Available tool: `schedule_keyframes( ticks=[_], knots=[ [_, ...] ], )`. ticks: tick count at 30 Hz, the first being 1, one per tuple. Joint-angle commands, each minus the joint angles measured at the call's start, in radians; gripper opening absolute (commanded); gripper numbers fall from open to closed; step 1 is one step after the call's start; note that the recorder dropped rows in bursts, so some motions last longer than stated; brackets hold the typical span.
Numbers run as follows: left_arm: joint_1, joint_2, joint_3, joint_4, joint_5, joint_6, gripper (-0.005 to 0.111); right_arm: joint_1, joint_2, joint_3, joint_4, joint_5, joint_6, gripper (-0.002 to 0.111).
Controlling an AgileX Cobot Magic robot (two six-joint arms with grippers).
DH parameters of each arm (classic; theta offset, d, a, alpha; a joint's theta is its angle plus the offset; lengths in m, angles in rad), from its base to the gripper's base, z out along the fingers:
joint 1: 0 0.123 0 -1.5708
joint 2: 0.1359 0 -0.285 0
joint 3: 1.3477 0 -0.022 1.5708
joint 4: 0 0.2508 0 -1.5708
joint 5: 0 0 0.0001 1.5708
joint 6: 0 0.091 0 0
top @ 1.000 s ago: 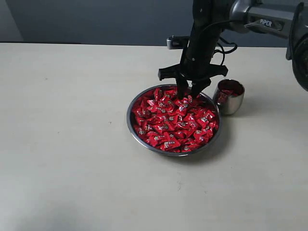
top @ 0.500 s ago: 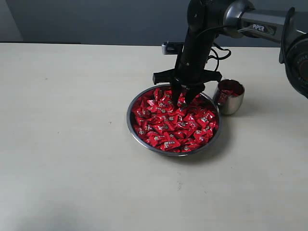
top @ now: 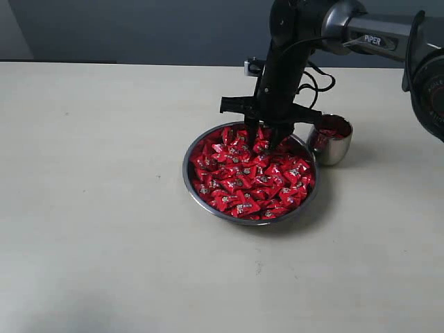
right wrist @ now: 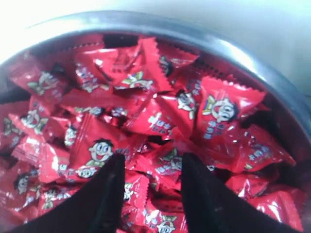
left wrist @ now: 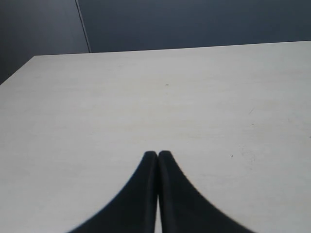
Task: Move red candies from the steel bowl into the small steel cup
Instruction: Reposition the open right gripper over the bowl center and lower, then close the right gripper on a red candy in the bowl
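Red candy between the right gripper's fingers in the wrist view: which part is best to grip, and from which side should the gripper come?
Grip the red candy across its puffed middle, not its flat crimped ends, and come straight down from above. It lies on a loose pile inside the steel bowl, whose wall hinders a sideways approach. The right gripper stands open over it.

The steel bowl [top: 186,173] sits on the table [top: 104,208], right of the middle in the exterior view, and the red candies [top: 243,182] lie heaped in it. The small steel cup [top: 331,151] stands on the table just beside the bowl's far right rim — a few candies lie inside it. The right gripper [top: 266,137] reaches down into the bowl's far part, left of the cup.
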Motion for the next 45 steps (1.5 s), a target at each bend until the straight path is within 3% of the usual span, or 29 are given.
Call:
schedule_keyframes(
  ticks=[1, 11, 21, 45],
  knots=[
    [-0.007, -0.005, 0.002, 0.002, -0.008, -0.001, 0.0, -0.001, -0.005, -0.007, -0.038, 0.003, 0.167, 0.038],
    [-0.007, -0.005, 0.002, 0.002, -0.008, -0.001, 0.0, 0.001, -0.003, -0.007, -0.051, 0.003, 0.392, 0.038],
    [-0.007, -0.005, 0.002, 0.002, -0.008, -0.001, 0.0, 0.059, -0.003, -0.007, -0.072, 0.003, 0.458, 0.038],
    [-0.007, -0.005, 0.002, 0.002, -0.008, -0.001, 0.0, 0.055, -0.003, -0.007, -0.116, 0.003, 0.577, 0.038]
  ],
)
